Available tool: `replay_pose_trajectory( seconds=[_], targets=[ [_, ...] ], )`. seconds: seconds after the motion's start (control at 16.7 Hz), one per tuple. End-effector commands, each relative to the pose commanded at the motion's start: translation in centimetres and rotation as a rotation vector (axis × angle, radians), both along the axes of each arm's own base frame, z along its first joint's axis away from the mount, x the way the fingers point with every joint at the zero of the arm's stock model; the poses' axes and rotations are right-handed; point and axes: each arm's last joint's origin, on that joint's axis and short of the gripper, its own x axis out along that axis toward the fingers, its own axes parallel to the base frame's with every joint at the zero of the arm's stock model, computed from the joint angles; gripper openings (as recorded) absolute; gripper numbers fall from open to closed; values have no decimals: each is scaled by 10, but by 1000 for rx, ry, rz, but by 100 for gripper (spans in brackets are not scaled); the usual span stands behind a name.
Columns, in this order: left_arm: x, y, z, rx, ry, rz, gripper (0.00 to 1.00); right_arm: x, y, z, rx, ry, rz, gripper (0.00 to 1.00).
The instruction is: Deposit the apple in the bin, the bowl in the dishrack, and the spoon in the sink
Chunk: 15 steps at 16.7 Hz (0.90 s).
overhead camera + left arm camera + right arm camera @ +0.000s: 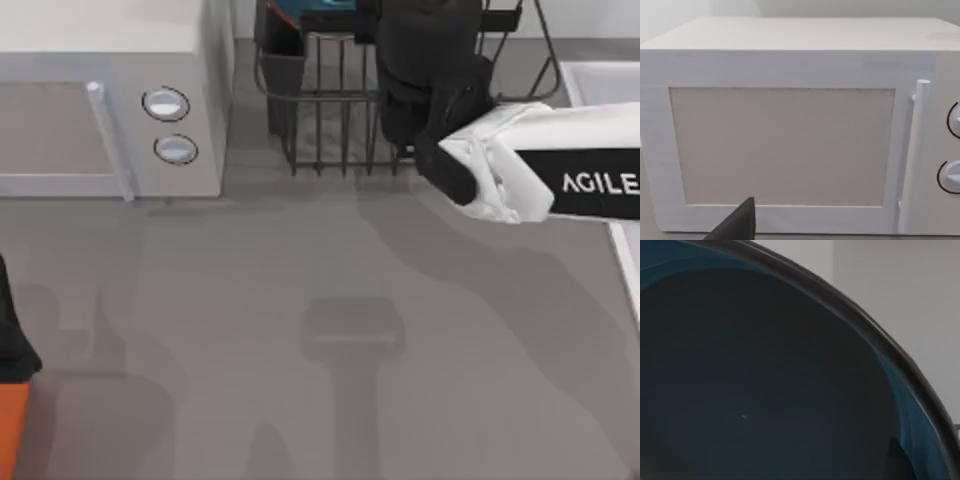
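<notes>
Bowl step: my right end effector [400, 40], finger state I cannot tell, sits over the dishrack [320, 110] at 12 o'clock with the bowl [765, 390] close under it; next, release and retreat.

Open grey worktop [300, 330] spans the near and middle ground — free passage from left to right; the white microwave [110, 100] blocks the far left corner, its door handle [110, 140] standing proud of the front; the dishrack [330, 110] closes the far centre, with the right arm [520, 170] reaching across above it from the right; the sink [600, 80] rim bounds the right edge — the bowl [765, 380] crowds close against the right wrist camera.
</notes>
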Motion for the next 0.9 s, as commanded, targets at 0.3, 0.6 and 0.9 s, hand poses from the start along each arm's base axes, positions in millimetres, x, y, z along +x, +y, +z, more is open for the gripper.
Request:
replay_pose_trajectory(
  seconds=[0.3,0.6,0.9],
  targets=[
    [0,0,0,0,0,0,100,0,0,-1,0,0,0,8],
    [0,0,0,0,0,0,100,0,0,-1,0,0,0,45],
    [0,0,0,0,0,0,100,0,0,-1,0,0,0,83]
  ],
)
